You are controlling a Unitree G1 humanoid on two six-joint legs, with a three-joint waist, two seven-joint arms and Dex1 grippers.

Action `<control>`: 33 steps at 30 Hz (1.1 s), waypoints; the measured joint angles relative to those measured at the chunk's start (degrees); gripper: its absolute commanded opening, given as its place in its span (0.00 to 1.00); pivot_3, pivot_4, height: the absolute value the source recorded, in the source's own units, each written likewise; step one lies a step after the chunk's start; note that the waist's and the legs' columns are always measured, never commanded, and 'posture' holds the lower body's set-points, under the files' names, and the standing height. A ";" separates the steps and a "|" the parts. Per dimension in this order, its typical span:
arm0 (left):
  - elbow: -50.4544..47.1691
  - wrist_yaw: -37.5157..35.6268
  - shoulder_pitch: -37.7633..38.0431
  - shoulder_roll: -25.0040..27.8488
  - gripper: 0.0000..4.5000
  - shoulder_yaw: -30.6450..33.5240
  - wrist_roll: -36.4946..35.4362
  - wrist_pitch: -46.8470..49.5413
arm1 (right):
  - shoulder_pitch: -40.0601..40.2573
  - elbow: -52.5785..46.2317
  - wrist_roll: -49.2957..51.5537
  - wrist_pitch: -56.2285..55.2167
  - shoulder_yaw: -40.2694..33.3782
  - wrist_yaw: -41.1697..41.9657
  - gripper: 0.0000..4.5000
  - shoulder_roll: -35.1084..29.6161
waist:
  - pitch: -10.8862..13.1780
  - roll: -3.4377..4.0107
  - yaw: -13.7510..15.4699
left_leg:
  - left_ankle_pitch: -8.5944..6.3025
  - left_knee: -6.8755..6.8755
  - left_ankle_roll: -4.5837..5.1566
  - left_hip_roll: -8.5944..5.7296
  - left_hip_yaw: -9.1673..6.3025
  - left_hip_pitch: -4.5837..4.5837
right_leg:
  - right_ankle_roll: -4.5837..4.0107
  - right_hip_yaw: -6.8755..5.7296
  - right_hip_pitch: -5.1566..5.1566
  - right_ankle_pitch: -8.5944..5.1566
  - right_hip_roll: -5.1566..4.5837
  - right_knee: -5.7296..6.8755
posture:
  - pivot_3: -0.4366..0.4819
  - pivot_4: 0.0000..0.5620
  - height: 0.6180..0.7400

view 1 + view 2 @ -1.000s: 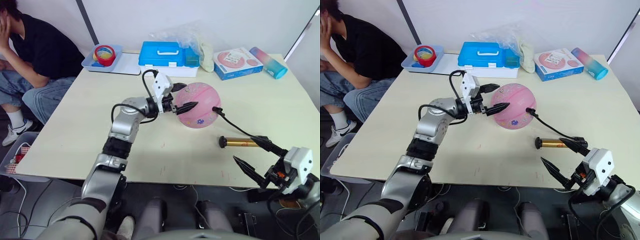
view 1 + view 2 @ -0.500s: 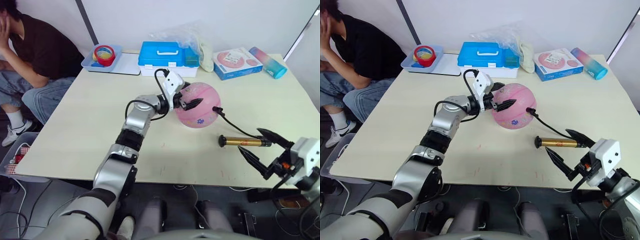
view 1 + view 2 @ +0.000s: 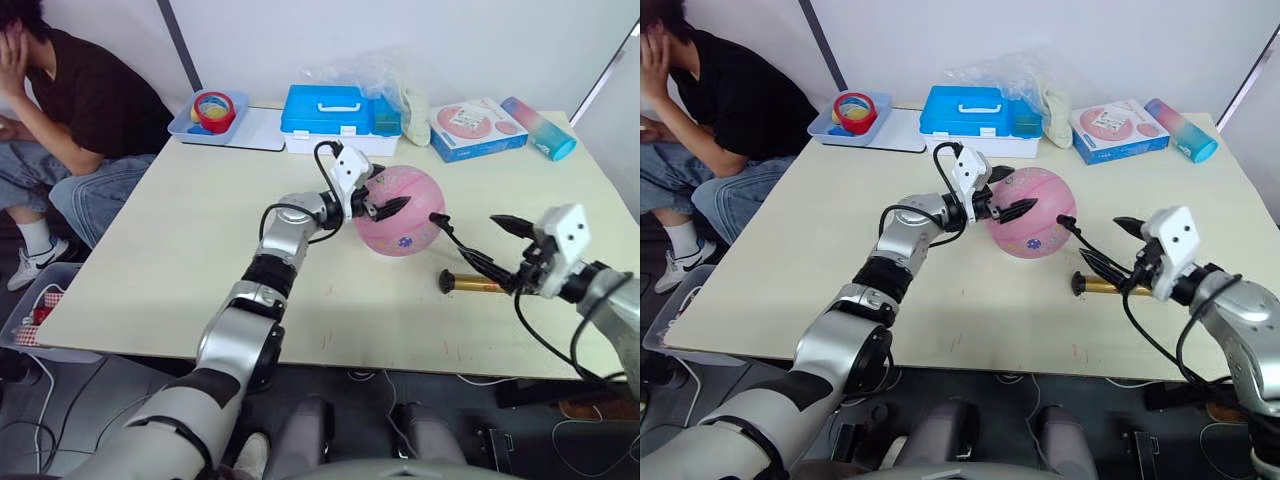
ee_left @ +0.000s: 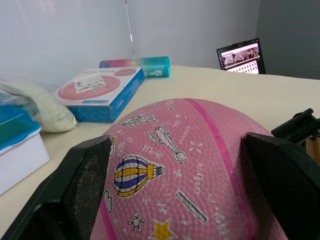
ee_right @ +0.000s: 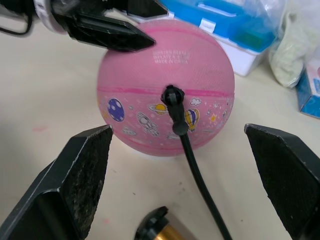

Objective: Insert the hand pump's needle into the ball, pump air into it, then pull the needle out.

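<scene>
Pink rubber ball (image 3: 398, 210) sits near the middle of the tabletop (image 3: 180, 250), printed with small cartoon figures, a balloon and stars. The left gripper (image 3: 385, 194) reaches over the ball's near-left side, its two black fingers (image 4: 80, 190) spread apart with the ball's curve between them; in the left wrist view the fingers flank the ball on either side, and I cannot tell whether they touch it.

On the ball's right side a black fitting is plugged into the valve, so the needle (image 5: 171, 95) is seated in the ball and its metal pin is hidden. From that fitting the thin black hose (image 5: 197, 170) runs down across the tabletop to the hand pump (image 3: 470, 283), whose bronze-gold cylinder lies flat on the tabletop, to the right of the ball and nearer the front edge, its black end cap pointing toward the ball.

The right gripper (image 3: 492, 248) is high above the tabletop, to the right of the ball, fingers (image 5: 85, 175) wide apart and holding nothing; the right wrist view looks between them straight at the ball and the plugged-in fitting.

Along the far edge of the tabletop stand a blue plastic case (image 3: 325, 110), a small blue tray (image 3: 190, 125) with rolls of tape, a blue box (image 3: 475, 122) and a teal-and-pink bottle (image 3: 538, 127) lying on its side. A person (image 3: 70, 110) in a black shirt sits beside the table's left far corner.
</scene>
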 measured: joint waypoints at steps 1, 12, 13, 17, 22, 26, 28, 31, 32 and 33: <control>0.30 0.07 -0.08 -0.22 1.00 -0.01 0.03 -0.38 | -2.09 1.50 -0.76 0.75 1.43 0.29 0.98 -0.06 | 0.00 0.00 0.03 | 0.00 0.00 0.00 0.00 -0.01 0.00 | 0.00 0.00 0.01 0.00 0.00 0.00 | 0.48 0.27 1.00; 1.65 0.20 -0.31 -0.91 1.00 0.09 0.18 -1.78 | -15.09 12.10 -4.32 5.13 8.59 3.19 0.98 1.96 | -0.01 -0.01 0.31 | 0.01 -0.01 0.02 -0.02 -0.06 0.04 | 0.01 -0.02 0.08 0.01 0.00 -0.05 | 0.48 0.27 1.00; 1.67 0.20 -0.31 -0.91 1.00 0.09 0.19 -1.80 | -15.76 12.28 -4.51 5.35 8.91 3.39 0.98 1.97 | -0.01 -0.01 0.38 | 0.01 -0.01 0.01 -0.02 -0.08 0.04 | 0.01 -0.02 0.09 0.01 0.00 -0.05 | 0.48 0.27 1.00; 1.74 0.21 -0.30 -1.01 1.00 0.11 0.22 -1.97 | -17.92 15.11 -5.67 5.79 9.98 4.21 0.87 2.77 | -0.01 -0.01 0.41 | 0.01 -0.01 0.02 -0.04 -0.07 0.03 | 0.02 -0.03 0.14 0.02 -0.01 -0.08 | 0.48 0.27 1.00; 1.82 0.32 -0.30 -0.99 1.00 0.12 0.27 -2.15 | -18.32 16.09 -6.48 6.04 10.50 6.66 0.34 2.96 | -0.01 -0.01 0.38 | 0.01 -0.01 0.02 -0.04 -0.08 0.04 | 0.02 -0.03 0.14 0.02 -0.01 -0.08 | 0.48 0.27 1.00; 1.97 0.56 -0.30 -0.89 1.00 0.24 0.48 -2.35 | -18.63 16.10 -7.19 6.07 10.60 7.44 0.01 2.96 | -0.01 -0.01 0.31 | 0.01 -0.01 0.01 -0.03 -0.08 0.06 | 0.02 -0.03 0.15 0.02 -0.01 -0.08 | 0.48 0.27 1.00; 2.00 0.89 -0.26 -0.92 1.00 0.22 0.76 -2.82 | -18.77 16.02 -7.40 6.27 10.60 7.54 0.01 2.96 | -0.01 -0.01 0.32 | 0.01 -0.01 0.01 -0.03 -0.08 0.07 | 0.02 -0.03 0.15 0.02 -0.01 -0.08 | 0.48 0.27 1.00; 2.22 0.99 -0.08 -0.99 1.00 0.20 0.90 -3.22 | -18.77 15.42 -7.46 7.16 10.53 7.50 0.01 2.87 | -0.01 -0.01 0.31 | 0.01 -0.02 0.01 -0.03 -0.08 0.07 | 0.02 -0.03 0.15 0.02 -0.01 -0.08 | 0.48 0.27 1.00; 2.41 1.26 0.18 -1.06 1.00 0.05 1.21 -3.68 | -18.77 15.13 -7.54 7.45 10.53 7.57 0.01 2.54 | -0.01 -0.01 0.35 | 0.01 -0.02 0.01 -0.03 -0.08 0.06 | 0.02 -0.03 0.14 0.02 -0.02 -0.08 | 0.48 0.27 1.00; 2.52 1.48 0.31 -1.14 1.00 -0.14 1.42 -4.17 | -18.77 14.94 -7.60 7.73 10.53 7.62 0.01 2.30 | -0.01 -0.01 0.40 | 0.01 -0.02 0.01 -0.03 -0.08 0.06 | 0.02 -0.03 0.15 0.02 -0.02 -0.08 | 0.48 0.27 1.00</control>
